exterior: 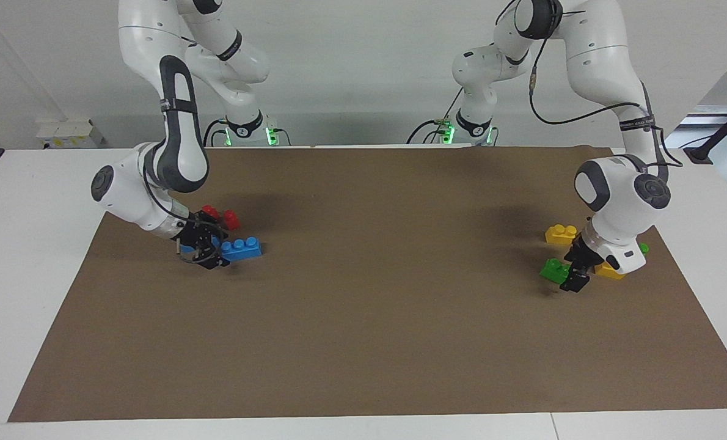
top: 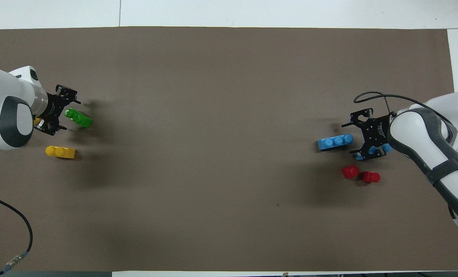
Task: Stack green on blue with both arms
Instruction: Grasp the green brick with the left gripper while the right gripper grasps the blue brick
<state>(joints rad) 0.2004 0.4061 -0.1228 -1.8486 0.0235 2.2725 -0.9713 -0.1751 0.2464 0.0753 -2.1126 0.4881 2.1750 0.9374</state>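
Observation:
A green brick (top: 79, 118) (exterior: 553, 270) lies on the brown mat at the left arm's end. My left gripper (top: 68, 114) (exterior: 573, 278) is low beside it, open, with its fingers on either side of the brick's near stud and not closed on it. A blue brick (top: 335, 142) (exterior: 242, 249) with three studs lies at the right arm's end. My right gripper (top: 349, 139) (exterior: 215, 255) is open at that brick's end, low over the mat. A second blue brick (top: 385, 147) shows partly under the right hand. A sliver of a second green brick (exterior: 643, 249) peeks out by the left wrist.
Two red pieces (top: 350, 171) (top: 370, 177) sit just nearer the robots than the blue bricks. One yellow brick (top: 60, 152) (exterior: 560, 234) lies near the green one, and another yellow brick (exterior: 611, 272) is half under the left hand. The brown mat (top: 229, 115) covers the table.

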